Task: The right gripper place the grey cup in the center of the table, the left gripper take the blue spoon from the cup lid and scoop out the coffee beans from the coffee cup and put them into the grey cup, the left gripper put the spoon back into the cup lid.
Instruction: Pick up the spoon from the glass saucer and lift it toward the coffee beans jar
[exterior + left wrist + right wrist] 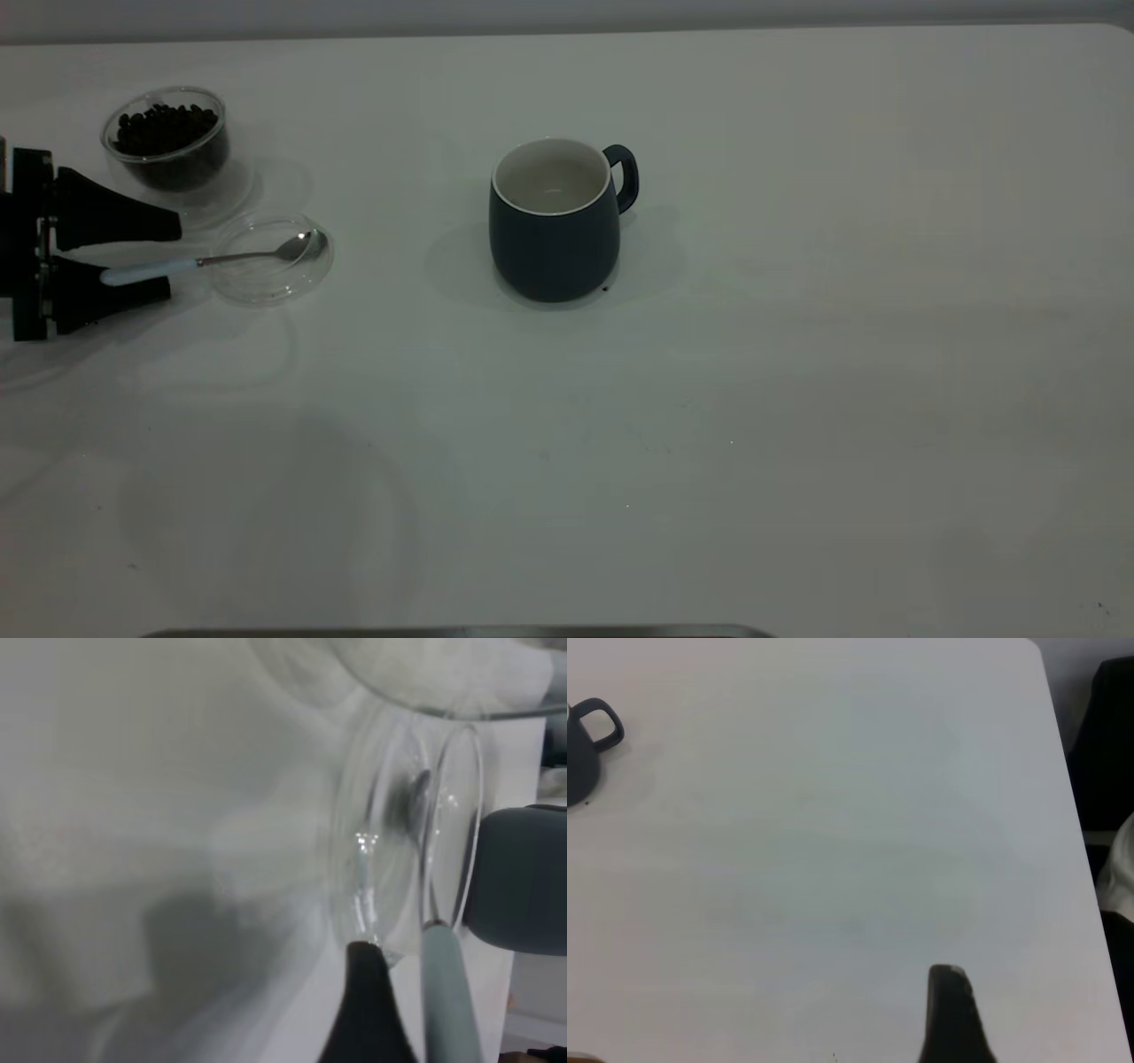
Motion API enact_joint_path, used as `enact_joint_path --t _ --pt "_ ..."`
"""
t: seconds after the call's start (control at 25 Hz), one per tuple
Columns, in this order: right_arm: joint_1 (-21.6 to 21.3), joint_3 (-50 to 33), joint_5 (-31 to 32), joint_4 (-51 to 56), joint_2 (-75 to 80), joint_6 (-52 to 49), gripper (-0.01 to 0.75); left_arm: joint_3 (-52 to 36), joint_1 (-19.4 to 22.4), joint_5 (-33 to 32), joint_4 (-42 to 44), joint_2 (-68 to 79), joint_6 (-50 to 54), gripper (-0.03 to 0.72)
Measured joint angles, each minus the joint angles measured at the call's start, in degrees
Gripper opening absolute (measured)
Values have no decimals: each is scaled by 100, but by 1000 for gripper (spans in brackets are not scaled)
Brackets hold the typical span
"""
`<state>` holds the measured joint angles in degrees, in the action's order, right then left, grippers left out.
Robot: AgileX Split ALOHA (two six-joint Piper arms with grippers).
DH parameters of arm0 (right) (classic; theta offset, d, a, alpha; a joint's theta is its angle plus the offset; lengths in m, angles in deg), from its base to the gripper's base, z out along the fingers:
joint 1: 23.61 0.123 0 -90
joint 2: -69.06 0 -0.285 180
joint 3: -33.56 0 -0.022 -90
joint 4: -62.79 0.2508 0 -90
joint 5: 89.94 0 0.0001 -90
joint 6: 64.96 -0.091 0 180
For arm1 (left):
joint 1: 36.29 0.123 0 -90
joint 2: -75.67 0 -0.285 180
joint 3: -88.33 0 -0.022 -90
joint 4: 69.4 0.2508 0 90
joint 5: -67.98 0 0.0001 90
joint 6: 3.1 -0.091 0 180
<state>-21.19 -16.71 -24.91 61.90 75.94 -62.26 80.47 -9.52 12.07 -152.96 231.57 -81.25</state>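
Observation:
The grey cup [554, 226] stands upright in the middle of the table [797, 399], handle toward the back right; its white inside looks empty. At the far left the blue spoon [213, 261] lies with its metal bowl in the cup lid [270, 259] and its pale handle pointing left. My left gripper [173, 260] is open, one black finger on each side of the handle, nearly touching the near one. Behind it the coffee cup [168, 146] holds coffee beans [166, 124]. The left wrist view shows one finger [368, 1010], the spoon handle [447, 992] and the lid [399, 850].
In the right wrist view one black finger [950, 1014] of my right gripper hangs over bare table near the right edge, with the grey cup's handle [598, 722] far off. A tiny dark speck [606, 288] lies at the cup's base.

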Motion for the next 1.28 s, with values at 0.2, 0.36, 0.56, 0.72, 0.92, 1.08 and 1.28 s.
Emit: enact_joint_path --t 0.2,0.36,0.56,0.72,0.92,1.08,1.28 --pt "0 0 0 0 0 0 462 0 0 0 0 0 14 456" --pt "0 0 0 0 0 0 462 0 0 0 0 0 30 307" --pt "0 0 0 0 0 0 462 0 0 24 0 0 30 156" --pt "0 0 0 0 0 0 462 0 0 -6 -6 0 30 126" --pt "0 0 0 0 0 0 462 0 6 -51 -6 0 37 126" --pt "0 0 0 0 0 0 462 0 10 -162 36 0 63 126" --pt "0 0 0 0 0 0 462 0 21 -173 519 -240 364 125"
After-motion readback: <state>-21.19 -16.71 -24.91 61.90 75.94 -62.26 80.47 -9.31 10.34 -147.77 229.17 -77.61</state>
